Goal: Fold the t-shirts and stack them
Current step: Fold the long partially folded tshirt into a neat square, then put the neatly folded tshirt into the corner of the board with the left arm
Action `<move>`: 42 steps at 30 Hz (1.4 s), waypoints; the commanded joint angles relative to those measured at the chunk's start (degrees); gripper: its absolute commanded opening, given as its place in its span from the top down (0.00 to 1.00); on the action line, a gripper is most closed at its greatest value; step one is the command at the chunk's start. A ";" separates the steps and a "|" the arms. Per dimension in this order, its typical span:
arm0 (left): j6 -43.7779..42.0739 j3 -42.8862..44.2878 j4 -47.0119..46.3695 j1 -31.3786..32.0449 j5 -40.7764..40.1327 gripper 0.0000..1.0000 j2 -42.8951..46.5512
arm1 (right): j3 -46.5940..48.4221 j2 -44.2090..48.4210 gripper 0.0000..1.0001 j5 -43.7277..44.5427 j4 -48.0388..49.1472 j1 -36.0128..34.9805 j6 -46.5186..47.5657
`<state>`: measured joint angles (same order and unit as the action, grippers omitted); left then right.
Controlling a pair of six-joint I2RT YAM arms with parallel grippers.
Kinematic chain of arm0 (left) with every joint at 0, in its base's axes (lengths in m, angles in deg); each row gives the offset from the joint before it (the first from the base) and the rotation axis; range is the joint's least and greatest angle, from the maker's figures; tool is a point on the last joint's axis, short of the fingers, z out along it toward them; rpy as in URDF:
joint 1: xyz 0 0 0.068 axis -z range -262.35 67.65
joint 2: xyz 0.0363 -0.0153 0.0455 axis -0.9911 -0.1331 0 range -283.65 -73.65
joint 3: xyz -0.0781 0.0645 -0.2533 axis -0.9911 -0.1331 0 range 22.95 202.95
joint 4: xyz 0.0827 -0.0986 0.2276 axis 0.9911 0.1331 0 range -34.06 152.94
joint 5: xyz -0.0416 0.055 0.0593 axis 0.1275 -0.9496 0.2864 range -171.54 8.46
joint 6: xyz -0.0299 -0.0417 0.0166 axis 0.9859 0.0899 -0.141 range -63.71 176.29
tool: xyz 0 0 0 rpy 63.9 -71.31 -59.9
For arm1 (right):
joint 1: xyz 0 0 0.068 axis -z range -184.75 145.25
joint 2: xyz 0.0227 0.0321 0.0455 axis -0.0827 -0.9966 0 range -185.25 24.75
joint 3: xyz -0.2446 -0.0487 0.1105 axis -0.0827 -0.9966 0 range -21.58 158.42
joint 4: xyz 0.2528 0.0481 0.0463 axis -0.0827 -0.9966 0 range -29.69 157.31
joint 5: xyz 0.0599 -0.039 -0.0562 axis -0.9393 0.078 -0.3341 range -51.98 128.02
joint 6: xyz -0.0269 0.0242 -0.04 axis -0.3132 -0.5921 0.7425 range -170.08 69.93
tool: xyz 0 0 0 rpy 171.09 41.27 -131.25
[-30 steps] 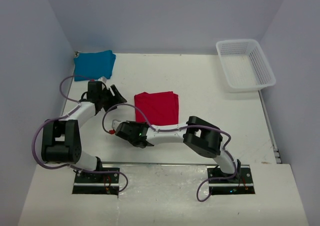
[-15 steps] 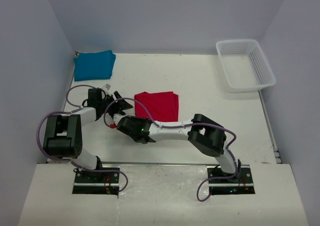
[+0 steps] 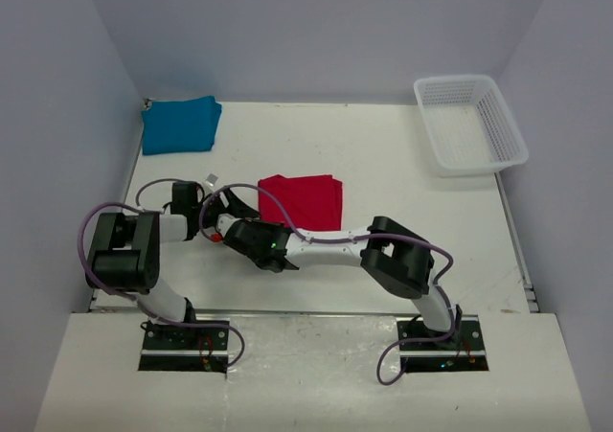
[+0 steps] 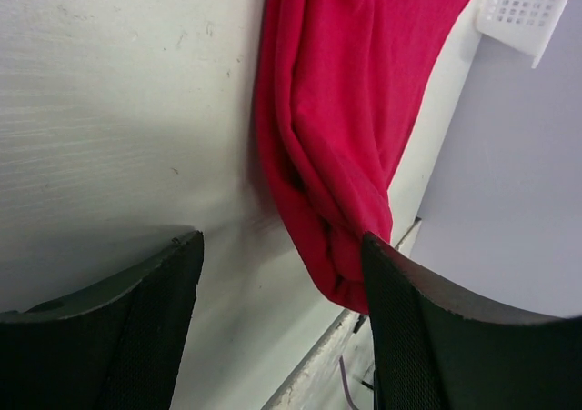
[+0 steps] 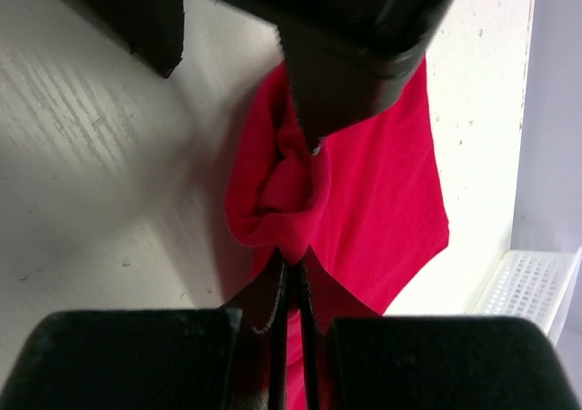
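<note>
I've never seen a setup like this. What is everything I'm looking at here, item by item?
red t-shirt: one, bright red, folded, middle of the table
teal-blue t-shirt: one, teal-blue, folded, far left corner
basket: one, white mesh, far right corner
table: one, white, under everything
walls: three, pale grey, around the table
left arm: one, black and white, bent toward the red t-shirt's left edge
right arm: one, black and white, reaching leftward along the red t-shirt's near side
left gripper: one, black, open, beside the red t-shirt's edge
right gripper: one, black, shut, tips at the red t-shirt's near edge
</note>
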<state>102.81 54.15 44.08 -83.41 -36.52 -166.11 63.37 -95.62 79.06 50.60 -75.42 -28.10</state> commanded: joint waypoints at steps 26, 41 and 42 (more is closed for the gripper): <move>7.55 -1.23 -14.45 2.64 1.07 0.31 -9.76 | 2.42 3.66 1.00 0.19 -0.17 1.33 -0.44; 4.80 2.99 3.08 1.59 -6.79 0.32 0.27 | 2.15 4.36 1.00 0.01 -0.25 1.77 -0.79; 4.89 2.99 1.68 1.50 -6.17 0.31 -0.25 | 2.15 4.36 1.00 -0.08 -0.34 1.77 -0.71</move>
<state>109.17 55.50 45.81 -81.34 -43.61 -165.37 64.68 -95.58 78.86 50.01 -74.09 -28.19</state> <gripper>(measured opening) 0.683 0.015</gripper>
